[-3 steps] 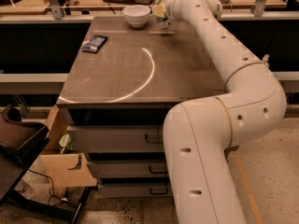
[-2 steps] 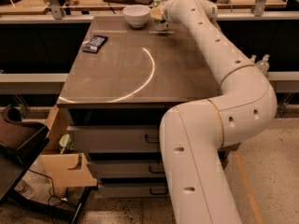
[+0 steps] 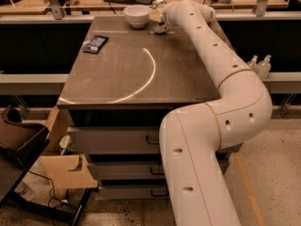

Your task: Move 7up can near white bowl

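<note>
The white bowl (image 3: 137, 15) stands at the far edge of the table (image 3: 131, 74), left of centre. The 7up can (image 3: 160, 28) is upright just to the right of the bowl, a small gap apart; only its top and its base show past the gripper. My gripper (image 3: 157, 16) reaches in from the right at the end of the long white arm (image 3: 211, 55) and is opening around the can's middle. The can's base is at or just above the table top.
A flat dark packet (image 3: 95, 44) lies near the table's left edge. A bright curved reflection crosses the table top. Drawers sit under the table. A cardboard piece (image 3: 66, 171) and a dark chair (image 3: 19, 140) are at the lower left. Two bottles (image 3: 261, 65) stand at the right.
My gripper and the can have shifted a little to the left, closer to the white bowl. The bowl and the packet have not moved.
</note>
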`<state>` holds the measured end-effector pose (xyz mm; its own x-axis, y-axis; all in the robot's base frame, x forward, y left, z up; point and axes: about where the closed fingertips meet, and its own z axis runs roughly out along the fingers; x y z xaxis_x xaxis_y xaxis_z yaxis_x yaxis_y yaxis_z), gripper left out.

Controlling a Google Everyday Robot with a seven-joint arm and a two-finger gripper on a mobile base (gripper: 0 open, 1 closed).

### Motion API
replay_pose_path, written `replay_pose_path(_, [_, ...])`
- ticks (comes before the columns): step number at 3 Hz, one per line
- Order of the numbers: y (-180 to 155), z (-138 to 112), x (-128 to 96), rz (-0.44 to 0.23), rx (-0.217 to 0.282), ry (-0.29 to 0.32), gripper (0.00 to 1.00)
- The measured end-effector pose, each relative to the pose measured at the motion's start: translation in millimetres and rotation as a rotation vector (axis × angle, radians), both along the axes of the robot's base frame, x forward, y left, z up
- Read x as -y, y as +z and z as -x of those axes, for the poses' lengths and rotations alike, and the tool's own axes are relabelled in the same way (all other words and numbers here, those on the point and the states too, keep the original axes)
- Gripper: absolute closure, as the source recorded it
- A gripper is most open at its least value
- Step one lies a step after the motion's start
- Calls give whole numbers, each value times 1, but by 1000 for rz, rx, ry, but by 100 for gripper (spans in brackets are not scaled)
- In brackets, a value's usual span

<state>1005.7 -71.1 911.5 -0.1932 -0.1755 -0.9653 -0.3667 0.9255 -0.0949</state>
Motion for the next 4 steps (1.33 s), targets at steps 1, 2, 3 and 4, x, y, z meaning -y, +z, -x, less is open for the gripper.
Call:
replay_pose_path(1, [-2,-1,-2,0,-3,2,58])
replay_pose_path(2, [-5,-1,-4,0,-5,4,35])
replay_pose_path(3, [-8,-2,-7,0,-9,6,5])
replay_pose_path(4, [-9,-2,-8,1,-10,8,0])
